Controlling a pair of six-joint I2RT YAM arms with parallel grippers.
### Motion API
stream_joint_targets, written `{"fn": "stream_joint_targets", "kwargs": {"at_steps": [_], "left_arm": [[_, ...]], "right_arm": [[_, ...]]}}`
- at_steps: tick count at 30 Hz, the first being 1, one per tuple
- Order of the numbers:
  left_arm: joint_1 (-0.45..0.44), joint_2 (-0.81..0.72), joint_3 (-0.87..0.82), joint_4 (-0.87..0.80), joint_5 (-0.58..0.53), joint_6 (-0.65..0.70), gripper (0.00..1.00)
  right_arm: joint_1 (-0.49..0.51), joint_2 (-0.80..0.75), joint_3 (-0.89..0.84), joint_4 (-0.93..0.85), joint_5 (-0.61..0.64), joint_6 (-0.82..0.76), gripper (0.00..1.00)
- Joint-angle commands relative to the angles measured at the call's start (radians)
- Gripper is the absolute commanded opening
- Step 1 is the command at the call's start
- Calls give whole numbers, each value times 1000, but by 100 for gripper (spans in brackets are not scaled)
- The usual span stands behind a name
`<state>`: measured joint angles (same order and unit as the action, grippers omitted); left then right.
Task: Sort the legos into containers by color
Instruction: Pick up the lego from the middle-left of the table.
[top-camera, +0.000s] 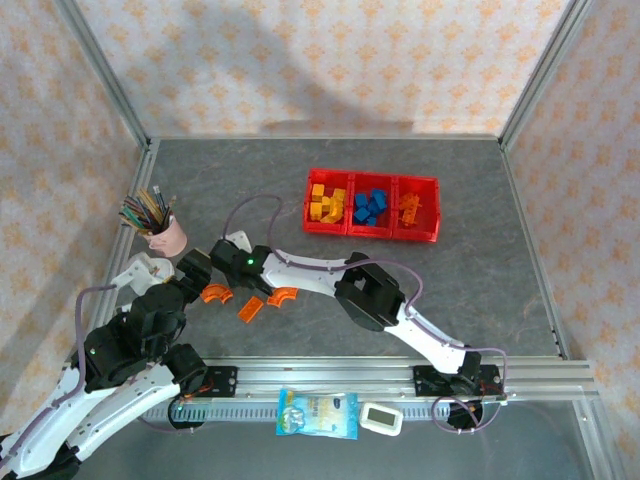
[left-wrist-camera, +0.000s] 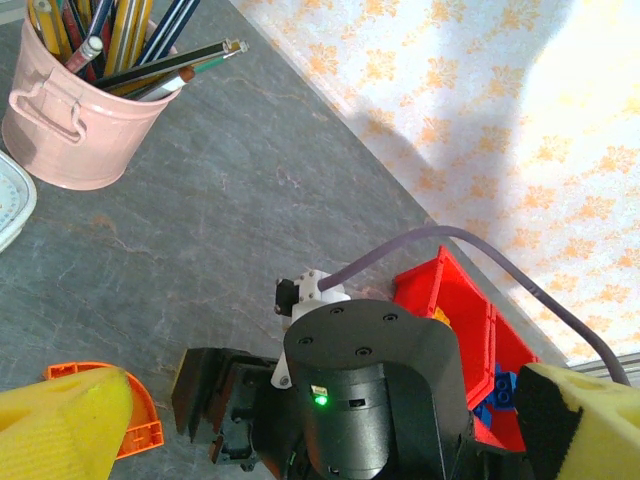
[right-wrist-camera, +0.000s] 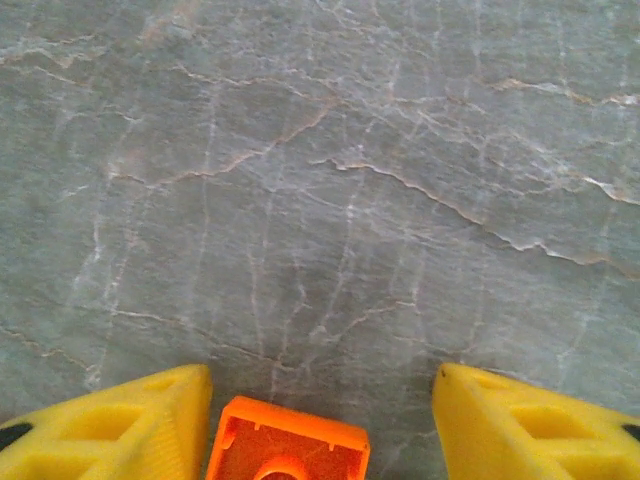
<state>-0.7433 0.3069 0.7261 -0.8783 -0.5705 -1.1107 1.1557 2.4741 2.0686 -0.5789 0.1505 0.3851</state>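
Observation:
Three joined red containers (top-camera: 370, 232) sit at the back right; the left one holds yellow legos (top-camera: 326, 203), the middle blue (top-camera: 369, 207), the right orange (top-camera: 411, 209). Three orange legos lie loose on the table: an arch (top-camera: 216, 293), a block (top-camera: 250, 309) and another arch (top-camera: 283, 296). My right gripper (right-wrist-camera: 322, 375) is low over the table, its jaws apart around an orange lego (right-wrist-camera: 288, 450) that lies near the left finger, with a gap to the right finger. My left gripper (left-wrist-camera: 325, 390) is wide open with nothing held, facing the right arm's black wrist. An orange arch (left-wrist-camera: 140, 425) lies by its left finger.
A pink cup of pencils (top-camera: 165, 232) stands at the left, close to both grippers. The right arm (top-camera: 330, 285) stretches across the table's near half. A packet (top-camera: 317, 413) and a small white device (top-camera: 381, 419) lie on the front rail. Patterned walls close in the table.

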Motion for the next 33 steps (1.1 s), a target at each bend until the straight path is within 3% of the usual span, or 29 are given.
{"fn": "stream_joint_targets", "kwargs": {"at_steps": [1,18,26,33], "left_arm": [[9,1,1,8,-30,-3,99],[9,14,4,46,-2,21,99],[9,56,-3,149,64,92,99],[9,187,-36,354,204,208,99]], "right_arm": [[3,-72,-47,-101,70,18,56],[-4,-116,-82,-62,27,34,31],[-74,-368,-320,28,23,61,30],[-239,-635,-613,89,52,89,31]]}}
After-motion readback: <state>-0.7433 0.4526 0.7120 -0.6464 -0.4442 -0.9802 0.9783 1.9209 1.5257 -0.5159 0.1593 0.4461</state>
